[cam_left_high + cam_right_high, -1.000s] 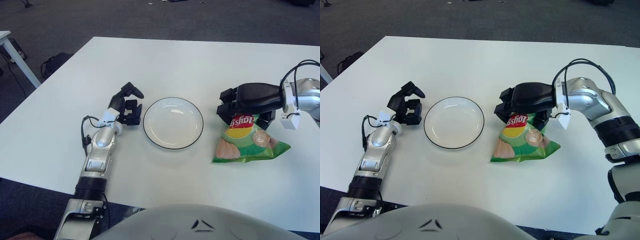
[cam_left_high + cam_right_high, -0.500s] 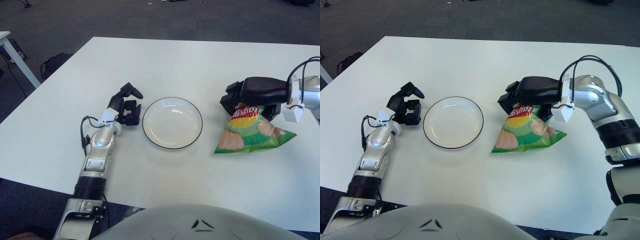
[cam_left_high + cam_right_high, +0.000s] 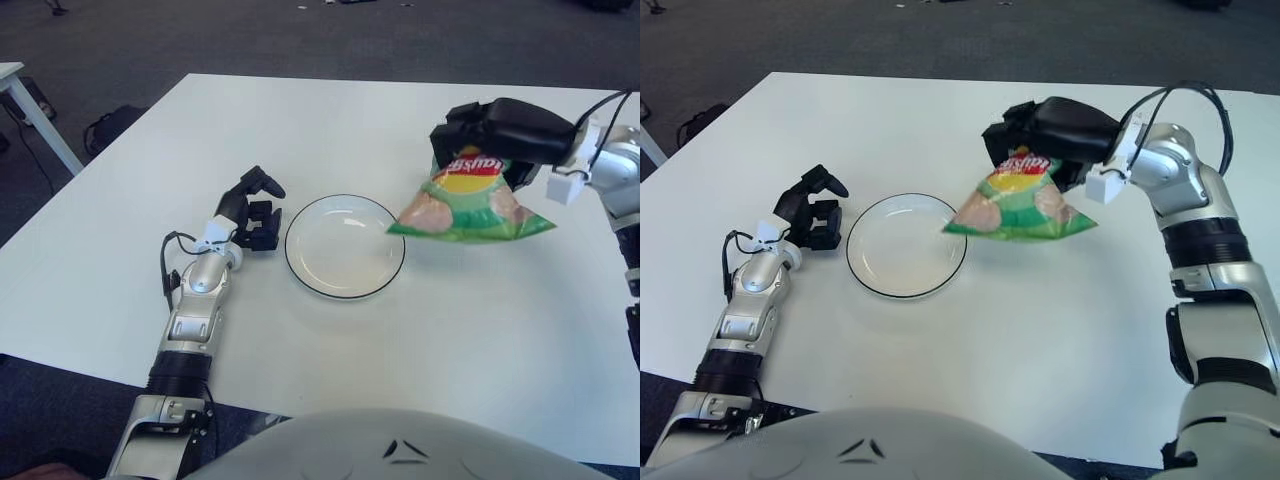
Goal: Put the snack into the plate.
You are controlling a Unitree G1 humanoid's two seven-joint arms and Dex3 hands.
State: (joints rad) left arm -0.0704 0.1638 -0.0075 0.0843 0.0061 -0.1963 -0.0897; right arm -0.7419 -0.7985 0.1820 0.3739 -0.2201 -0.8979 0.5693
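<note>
At the bottom edge of the frame sits the pale curved top of my own torso (image 3: pixel 400 445). Just above it, at lower left, my left forearm runs up across the white tabletop (image 3: pixel 470 330) to my left hand (image 3: pixel 252 210), which rests on the surface just beside the left rim of the plate. Its dark fingers (image 3: pixel 266 182) are loosely curled and relaxed, gripping nothing.

In the middle of the frame lies the plate (image 3: pixel 345 246), round and white with a thin dark line around its rim, flat on the tabletop and bare inside.

Right of centre and a little higher, the snack (image 3: pixel 470 198) hangs in the air, lifted clear of the tabletop. It is a green chip bag with a round yellow logo and a red band across it that reads "Lay's", seen upside down, with pictures of chips on its front. The bag tilts so that its lower left corner reaches over the right rim of the plate, while most of it hangs beyond the plate's right side.

At upper right, my right hand (image 3: pixel 500 125) pinches the bag by its top edge, black fingers (image 3: pixel 455 125) closed over the end above the logo. My silver forearm (image 3: pixel 615 160) leads off toward the right edge, with a black cable looping over the wrist.

Beyond the tabletop, dark grey carpet (image 3: pixel 300 35) fills the top of the frame.
</note>
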